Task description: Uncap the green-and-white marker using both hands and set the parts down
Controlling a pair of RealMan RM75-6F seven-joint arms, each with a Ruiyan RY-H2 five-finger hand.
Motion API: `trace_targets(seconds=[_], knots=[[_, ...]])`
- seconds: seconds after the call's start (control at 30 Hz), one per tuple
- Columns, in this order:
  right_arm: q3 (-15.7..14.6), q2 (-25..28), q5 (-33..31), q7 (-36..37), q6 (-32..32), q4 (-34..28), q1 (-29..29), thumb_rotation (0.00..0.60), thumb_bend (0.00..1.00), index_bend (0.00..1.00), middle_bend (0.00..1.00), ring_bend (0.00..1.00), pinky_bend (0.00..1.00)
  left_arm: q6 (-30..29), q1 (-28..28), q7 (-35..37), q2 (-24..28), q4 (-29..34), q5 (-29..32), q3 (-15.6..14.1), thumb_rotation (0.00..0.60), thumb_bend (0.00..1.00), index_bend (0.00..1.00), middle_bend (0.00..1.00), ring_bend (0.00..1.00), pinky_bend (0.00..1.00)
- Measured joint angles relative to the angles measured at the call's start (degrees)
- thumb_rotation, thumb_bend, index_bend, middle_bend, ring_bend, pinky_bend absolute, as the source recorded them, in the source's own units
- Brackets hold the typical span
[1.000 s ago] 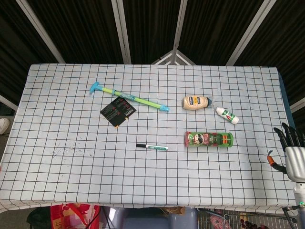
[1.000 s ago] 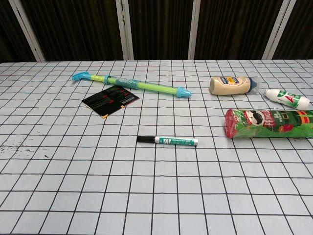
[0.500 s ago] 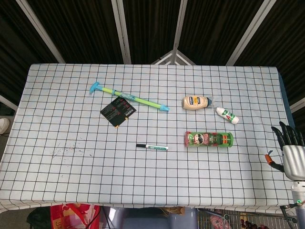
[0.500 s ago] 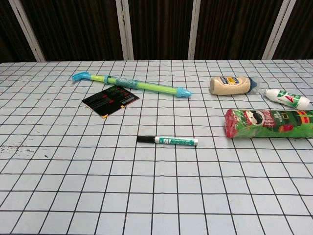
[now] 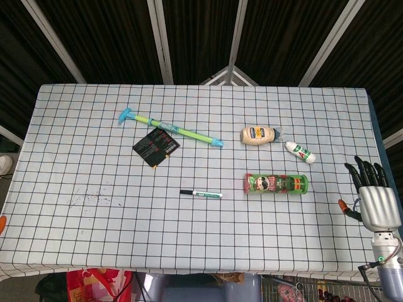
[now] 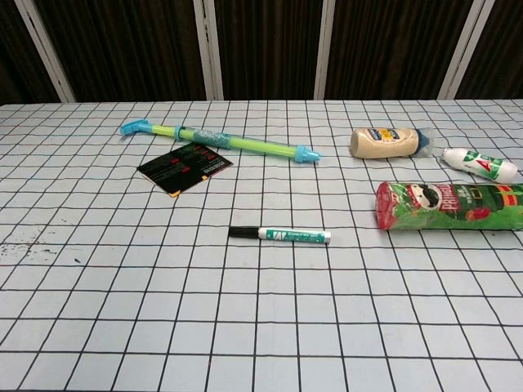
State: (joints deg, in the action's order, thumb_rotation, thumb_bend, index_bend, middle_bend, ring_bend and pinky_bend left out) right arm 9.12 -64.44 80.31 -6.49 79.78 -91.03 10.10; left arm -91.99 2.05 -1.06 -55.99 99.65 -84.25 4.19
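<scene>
The green-and-white marker [image 5: 201, 193] [image 6: 280, 235] lies flat near the middle of the checked table, its black cap pointing left. It is capped and nothing touches it. My right hand [image 5: 373, 199] hovers over the table's right edge in the head view, fingers spread and holding nothing, far right of the marker. The chest view does not show it. An orange speck at the head view's left edge may belong to the left arm, but the left hand itself shows in neither view.
A green chips can [image 5: 276, 184] lies right of the marker. Beyond it lie a mayonnaise bottle [image 5: 259, 134] and a small white bottle [image 5: 300, 151]. A long blue-green toy [image 5: 170, 129] and a black card [image 5: 156, 146] lie at the back left.
My right hand has moved left and slightly up, coming in over the table's right edge. The marker and the other objects have not moved.
</scene>
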Motion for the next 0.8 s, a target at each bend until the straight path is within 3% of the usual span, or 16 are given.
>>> trace_targets(seconds=[0.5,0.8], knots=[[1.98,-2.24,-6.14,-11.46,-6.00,-9.74,5.41,0.600,0.26,0.22,0.04,0.08,0.00,-0.36,0.02,-0.40,0.77,1.46,-0.17,-0.09,0.600,0.48,0.07,0.00,0.00,0.01],[4.12,-15.11,-15.35,-27.95,-10.14,-13.57,14.14,0.600,0.26,0.25,0.04,0.08,0.00,0.75,-0.89,-2.45,-0.32,0.89,0.39,0.06,0.600,0.48,0.07,0.00,0.00,0.01]])
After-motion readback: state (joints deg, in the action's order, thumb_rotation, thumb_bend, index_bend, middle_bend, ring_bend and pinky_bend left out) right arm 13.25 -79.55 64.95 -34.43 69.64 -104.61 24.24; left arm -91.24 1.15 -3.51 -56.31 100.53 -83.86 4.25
